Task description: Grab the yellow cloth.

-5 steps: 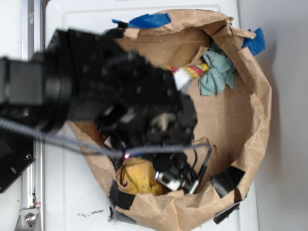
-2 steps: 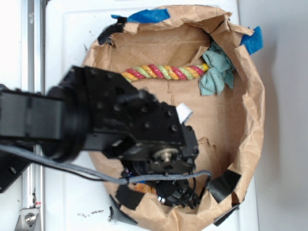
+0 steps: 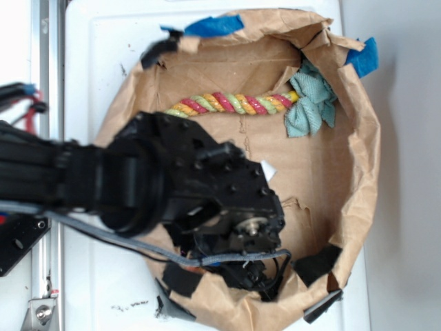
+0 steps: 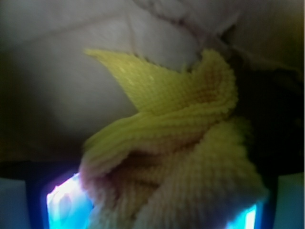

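Since a moment earlier I had watched the arm point(image 3: 172, 193) drop lower and slightly right, covering the bag's near corner. My gripper point(image 3: 258, 279) sat deep there; its fingers were open. The yellow cloth point(image 4: 186, 143) filled the wrist view, bunched right at the fingers. The rope point(image 3: 234, 103) and teal cloth point(image 3: 310, 103) lay far back inside the paper bag point(image 3: 362, 158).
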`<action>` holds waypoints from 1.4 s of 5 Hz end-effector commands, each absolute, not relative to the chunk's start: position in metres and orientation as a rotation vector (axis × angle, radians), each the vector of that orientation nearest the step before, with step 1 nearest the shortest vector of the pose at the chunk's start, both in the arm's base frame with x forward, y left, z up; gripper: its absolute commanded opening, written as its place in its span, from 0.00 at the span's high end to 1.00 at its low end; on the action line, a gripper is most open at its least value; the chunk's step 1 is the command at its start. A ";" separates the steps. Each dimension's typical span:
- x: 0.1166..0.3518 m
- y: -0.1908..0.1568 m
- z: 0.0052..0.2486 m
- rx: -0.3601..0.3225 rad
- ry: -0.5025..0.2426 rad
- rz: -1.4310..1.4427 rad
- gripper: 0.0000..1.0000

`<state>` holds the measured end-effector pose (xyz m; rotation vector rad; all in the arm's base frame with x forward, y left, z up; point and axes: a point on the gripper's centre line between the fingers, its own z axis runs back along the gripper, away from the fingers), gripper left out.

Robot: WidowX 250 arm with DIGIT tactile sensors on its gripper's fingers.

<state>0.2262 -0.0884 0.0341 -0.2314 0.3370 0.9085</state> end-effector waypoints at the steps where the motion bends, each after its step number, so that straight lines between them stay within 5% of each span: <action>1: 0.235 -0.076 0.039 -0.264 0.302 0.914 1.00; 3: 0.253 -0.040 0.081 -0.317 0.081 0.800 1.00; 4: 0.264 -0.012 0.112 -0.270 -0.045 0.689 1.00; 6: 0.269 0.018 0.158 0.027 -0.193 0.437 1.00; 7: 0.265 0.016 0.169 0.072 -0.225 0.383 1.00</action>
